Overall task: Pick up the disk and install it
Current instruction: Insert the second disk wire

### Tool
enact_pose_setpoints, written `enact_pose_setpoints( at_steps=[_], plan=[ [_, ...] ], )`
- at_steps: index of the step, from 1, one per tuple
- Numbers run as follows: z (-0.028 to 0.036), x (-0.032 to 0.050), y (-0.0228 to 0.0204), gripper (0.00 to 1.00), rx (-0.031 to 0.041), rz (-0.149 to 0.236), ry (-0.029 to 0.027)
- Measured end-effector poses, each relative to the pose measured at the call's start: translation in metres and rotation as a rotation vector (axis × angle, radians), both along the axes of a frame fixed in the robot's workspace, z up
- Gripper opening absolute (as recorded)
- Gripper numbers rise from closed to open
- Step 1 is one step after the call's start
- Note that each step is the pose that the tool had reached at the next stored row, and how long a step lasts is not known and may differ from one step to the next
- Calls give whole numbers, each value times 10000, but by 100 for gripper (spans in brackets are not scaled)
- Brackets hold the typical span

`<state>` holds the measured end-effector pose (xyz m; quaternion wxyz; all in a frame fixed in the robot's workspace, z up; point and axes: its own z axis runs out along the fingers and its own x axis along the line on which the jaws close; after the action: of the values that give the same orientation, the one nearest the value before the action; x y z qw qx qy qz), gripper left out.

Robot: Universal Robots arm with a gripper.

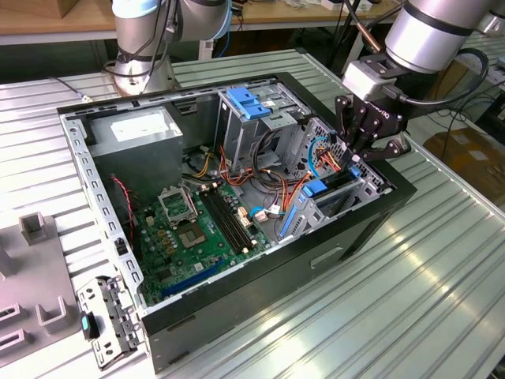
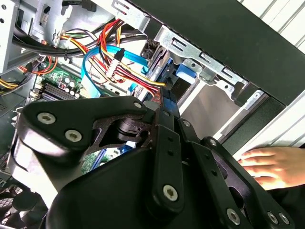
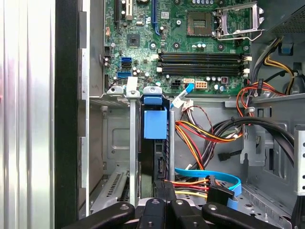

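Observation:
The disk (image 3: 155, 123) stands on edge in a slot of the metal drive cage (image 3: 116, 143) at the front of the open computer case. Its blue rail and dark body show between the cage walls. In the exterior view the disk (image 1: 353, 171) is a blue strip just under the fingers at the case's front corner. My gripper (image 3: 163, 185) reaches down from above with its black fingers (image 2: 167, 138) drawn together on the disk's upper edge. In the exterior view the gripper (image 1: 355, 160) hangs over the cage on that view's right.
Bundles of red, orange and blue cables (image 3: 205, 136) lie right beside the slot. The motherboard (image 1: 189, 229) and the grey power-supply box (image 1: 146, 130) fill the case. A blue bracket (image 1: 248, 103) tops the rear cage. A person's hand (image 2: 271, 164) rests outside the case wall.

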<state>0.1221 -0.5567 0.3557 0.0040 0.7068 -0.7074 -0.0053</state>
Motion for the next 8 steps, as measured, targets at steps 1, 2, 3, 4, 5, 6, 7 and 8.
enact_pose_setpoints(
  at_steps=[1, 2, 3, 4, 5, 6, 7, 8],
  plan=[
    [0, 0, 0, 11, 0, 0, 0],
    [1, 0, 0, 11, 0, 0, 0],
    [2, 0, 0, 11, 1, 0, 0],
    [3, 0, 0, 11, 0, 0, 0],
    [3, -1, 0, 11, 0, 1, 0],
    [4, -6, 0, 11, -2, -1, 0],
    [4, -12, 0, 11, -2, -1, 0],
    [3, -29, 0, 11, -1, 0, 0]
  ],
)
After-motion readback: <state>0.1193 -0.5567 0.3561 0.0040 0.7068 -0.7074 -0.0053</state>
